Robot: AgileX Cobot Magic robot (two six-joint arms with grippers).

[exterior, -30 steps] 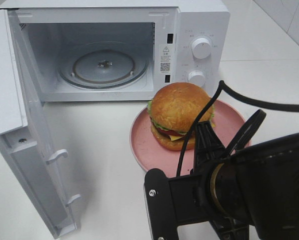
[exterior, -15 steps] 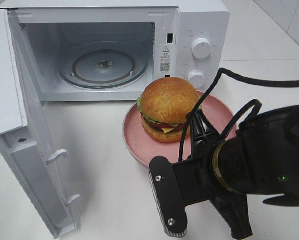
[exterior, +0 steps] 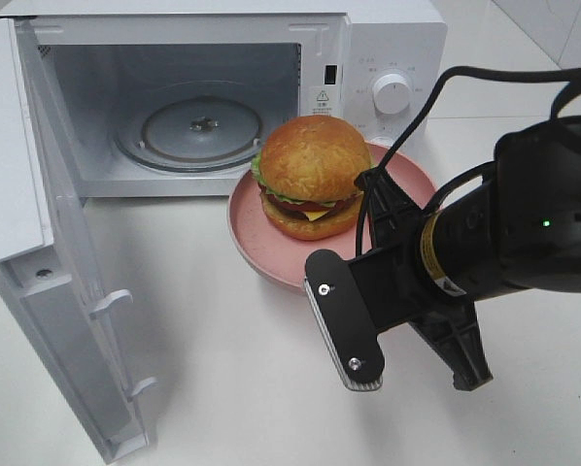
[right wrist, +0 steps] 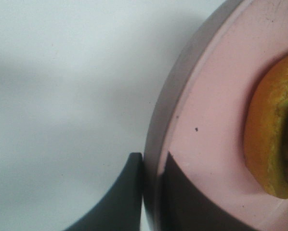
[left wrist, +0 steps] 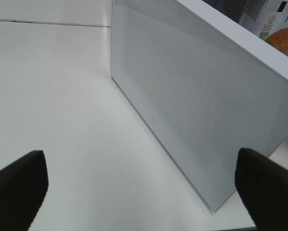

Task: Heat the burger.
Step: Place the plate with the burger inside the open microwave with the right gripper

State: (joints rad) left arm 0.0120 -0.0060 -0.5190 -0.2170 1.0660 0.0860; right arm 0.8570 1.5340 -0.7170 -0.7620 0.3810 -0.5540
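Note:
The burger (exterior: 315,175), with a golden domed bun, sits on a round pink plate (exterior: 247,238) held just in front of the open microwave (exterior: 393,44). My right gripper (exterior: 373,199) is shut on the plate's right rim. The right wrist view shows its two dark fingers pinching the pink plate's (right wrist: 206,120) edge at the right gripper (right wrist: 151,168), the burger (right wrist: 271,130) close by. My left gripper (left wrist: 141,178) is open with nothing between its fingertips (left wrist: 19,183), facing the outer side of the microwave door (left wrist: 197,96). It is out of the exterior view.
The microwave door (exterior: 28,194) swings wide open to the left, reaching toward the table's front. A glass turntable (exterior: 201,126) lies inside the cavity. Control knobs (exterior: 392,92) are on the right panel. Black cables loop above the right arm.
The right arm has carried the plate and burger left and farther back, toward the microwave opening. The left gripper has stayed open.

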